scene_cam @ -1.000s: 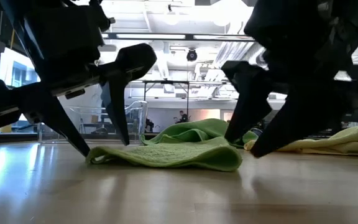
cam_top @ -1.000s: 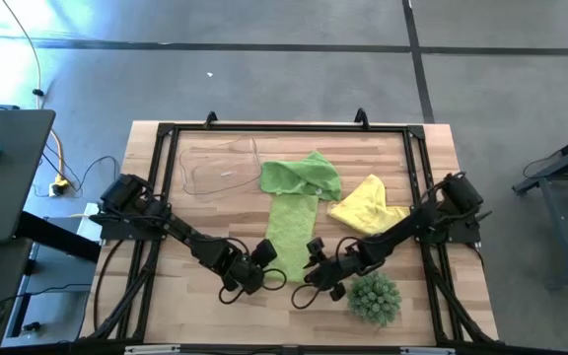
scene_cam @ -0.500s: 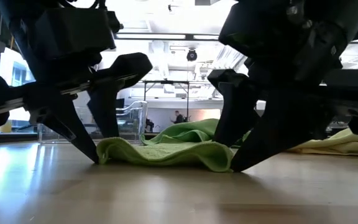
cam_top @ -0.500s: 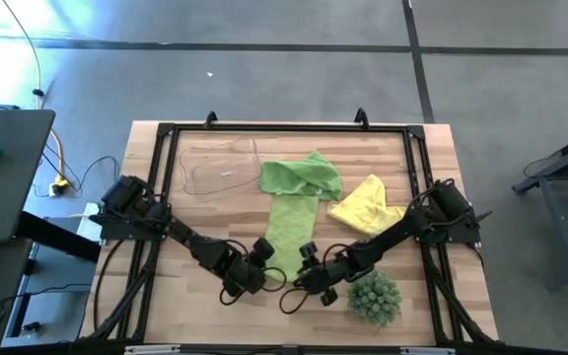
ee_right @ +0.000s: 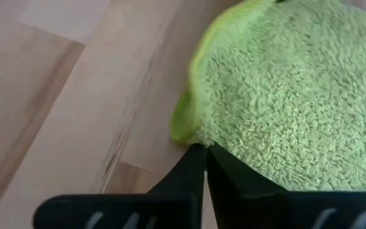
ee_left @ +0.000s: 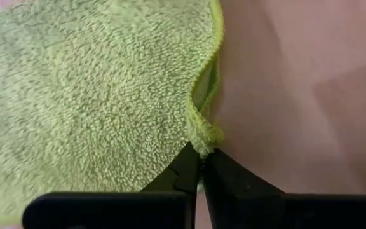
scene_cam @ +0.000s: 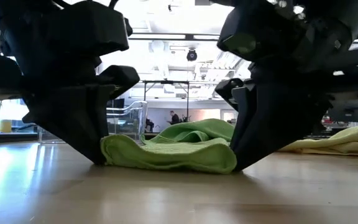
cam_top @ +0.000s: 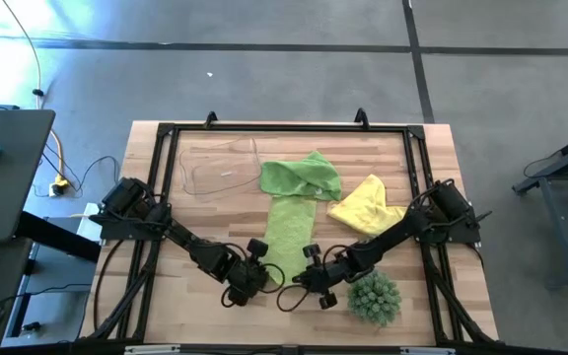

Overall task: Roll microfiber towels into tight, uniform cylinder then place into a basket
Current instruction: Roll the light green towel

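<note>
Both end effectors — left (cam_top: 257,273), right (cam_top: 309,277) — pinch the flat green towel (cam_top: 289,235).

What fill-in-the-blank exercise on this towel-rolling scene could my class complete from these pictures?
1. Both end effectors are shut on the near corners of the flat lime green ____.
2. The left end effector and right end effector pinch that cloth's ____.
3. The crumpled towel beside the right arm is ____ in colour.
4. The spiky plant sits near the ____ arm.

Missing words: towel; corners; yellow; right
</note>
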Controlling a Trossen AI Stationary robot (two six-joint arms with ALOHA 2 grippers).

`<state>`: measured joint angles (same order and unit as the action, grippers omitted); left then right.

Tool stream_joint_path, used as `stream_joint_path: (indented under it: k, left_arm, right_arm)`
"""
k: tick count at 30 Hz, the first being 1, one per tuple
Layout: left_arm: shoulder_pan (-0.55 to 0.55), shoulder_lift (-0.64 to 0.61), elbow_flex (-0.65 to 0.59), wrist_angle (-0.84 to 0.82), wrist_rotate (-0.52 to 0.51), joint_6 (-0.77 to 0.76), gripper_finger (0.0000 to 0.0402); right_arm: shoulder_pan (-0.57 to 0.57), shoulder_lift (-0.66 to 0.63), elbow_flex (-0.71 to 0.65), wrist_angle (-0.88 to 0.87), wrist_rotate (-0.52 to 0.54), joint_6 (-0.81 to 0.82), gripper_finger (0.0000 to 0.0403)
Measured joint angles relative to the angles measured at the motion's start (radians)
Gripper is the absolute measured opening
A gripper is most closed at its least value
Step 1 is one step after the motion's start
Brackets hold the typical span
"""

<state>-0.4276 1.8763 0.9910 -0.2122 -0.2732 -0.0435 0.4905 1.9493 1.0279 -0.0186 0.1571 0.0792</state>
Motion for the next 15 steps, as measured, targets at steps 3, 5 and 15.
stream_joint_path:
  k: [3, 5, 15]
  left_arm:
    - [0.001, 0.002, 0.0, 0.039, 0.045, -0.063, 0.0007]
    - [0.0, 0.002, 0.0, 0.049, 0.053, -0.117, 0.0005]
    - [0.024, 0.001, 0.001, 0.055, 0.044, -0.286, 0.0002]
  right_arm:
    - [0.003, -0.023, -0.015, -0.026, -0.02, 0.011, 0.0004]
    - [0.004, -0.059, -0.063, -0.003, -0.03, 0.03, 0.0002]
    - [-0.01, -0.171, -0.332, 0.347, 0.005, 0.091, 0.0001]
